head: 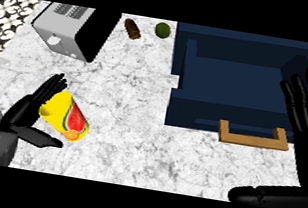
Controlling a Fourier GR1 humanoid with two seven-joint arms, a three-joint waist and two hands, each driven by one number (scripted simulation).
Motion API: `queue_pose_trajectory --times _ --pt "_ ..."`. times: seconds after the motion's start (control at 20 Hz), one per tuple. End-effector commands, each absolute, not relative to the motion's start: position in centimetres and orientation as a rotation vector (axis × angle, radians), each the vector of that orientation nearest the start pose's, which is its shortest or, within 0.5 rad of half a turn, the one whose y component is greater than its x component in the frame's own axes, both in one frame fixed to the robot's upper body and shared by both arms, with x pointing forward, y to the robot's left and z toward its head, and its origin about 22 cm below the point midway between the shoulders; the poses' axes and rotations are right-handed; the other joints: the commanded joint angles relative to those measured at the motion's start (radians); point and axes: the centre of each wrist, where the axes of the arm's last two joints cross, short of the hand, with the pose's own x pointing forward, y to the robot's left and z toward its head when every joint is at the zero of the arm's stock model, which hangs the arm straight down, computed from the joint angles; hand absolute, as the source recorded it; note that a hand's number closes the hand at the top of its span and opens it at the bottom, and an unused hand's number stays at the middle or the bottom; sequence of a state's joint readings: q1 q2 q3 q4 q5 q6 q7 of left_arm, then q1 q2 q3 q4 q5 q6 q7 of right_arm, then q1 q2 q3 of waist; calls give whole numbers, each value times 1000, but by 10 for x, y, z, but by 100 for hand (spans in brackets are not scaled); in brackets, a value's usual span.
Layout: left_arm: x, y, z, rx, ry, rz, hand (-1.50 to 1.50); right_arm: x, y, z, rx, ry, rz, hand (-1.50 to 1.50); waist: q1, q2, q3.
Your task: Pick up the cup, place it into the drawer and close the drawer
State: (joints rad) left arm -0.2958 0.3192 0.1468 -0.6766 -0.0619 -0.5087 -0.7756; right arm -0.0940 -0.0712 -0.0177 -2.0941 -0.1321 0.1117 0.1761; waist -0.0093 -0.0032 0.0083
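No readable text, labels, brands or numbers anywhere in view. The yellow cup (66, 116) carries only a fruit picture, no lettering, and the toaster (70, 28) face is unmarked. The drawer (242, 89) and its wooden handle (253, 137) are plain as well.

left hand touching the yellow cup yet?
Cannot tell. Head view: left hand, fingers straight, overlaps the yellow cup's left edge; no visible gap, contact unclear.
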Motion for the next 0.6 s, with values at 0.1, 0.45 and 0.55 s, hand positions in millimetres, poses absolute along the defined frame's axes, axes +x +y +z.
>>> queue_pose_trajectory --times 0.1,0.45,0.55 --pt "264 334 -117 -452 -1654 -235 -150 216 -243 158 175 -2016 147 -150 -12 7 -10" --pt "269 333 -118 -515 -1632 -202 -150 225 -224 136 171 -2013 144 -150 -8 10 -11" --pt "276 334 -114 -512 -1633 -193 -150 225 -231 139 176 -2017 144 -150 -8 9 -10"
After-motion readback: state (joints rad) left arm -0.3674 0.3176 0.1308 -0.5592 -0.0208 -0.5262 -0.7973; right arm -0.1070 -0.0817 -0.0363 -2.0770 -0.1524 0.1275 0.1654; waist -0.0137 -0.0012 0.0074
